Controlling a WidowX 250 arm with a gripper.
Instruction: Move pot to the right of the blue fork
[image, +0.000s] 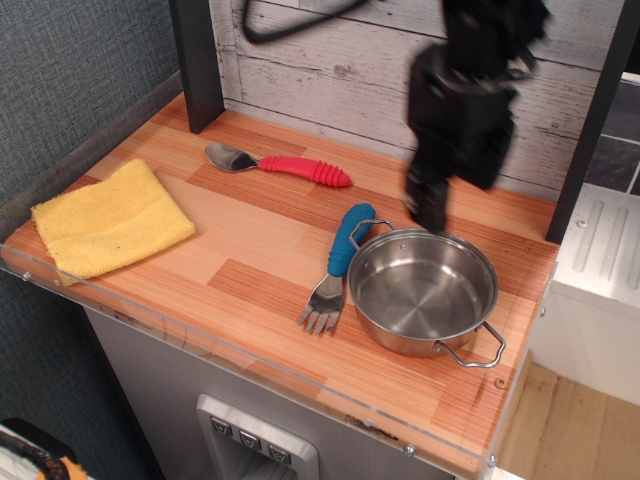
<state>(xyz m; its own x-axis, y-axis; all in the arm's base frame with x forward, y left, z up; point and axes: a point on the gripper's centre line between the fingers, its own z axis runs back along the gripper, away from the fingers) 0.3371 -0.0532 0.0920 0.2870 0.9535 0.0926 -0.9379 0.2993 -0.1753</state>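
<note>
The shiny steel pot stands on the wooden counter at the front right, its two wire loop handles showing. The blue fork lies just left of it, touching or nearly touching the pot's rim, tines toward the front. My gripper hangs above the pot's far rim, lifted clear of it and blurred by motion. It holds nothing; whether its fingers are open or shut does not show.
A red-handled metal spoon lies at the back of the counter. A folded yellow cloth lies at the left. A dark post stands at the back left, a plank wall behind. The counter's front edge drops off.
</note>
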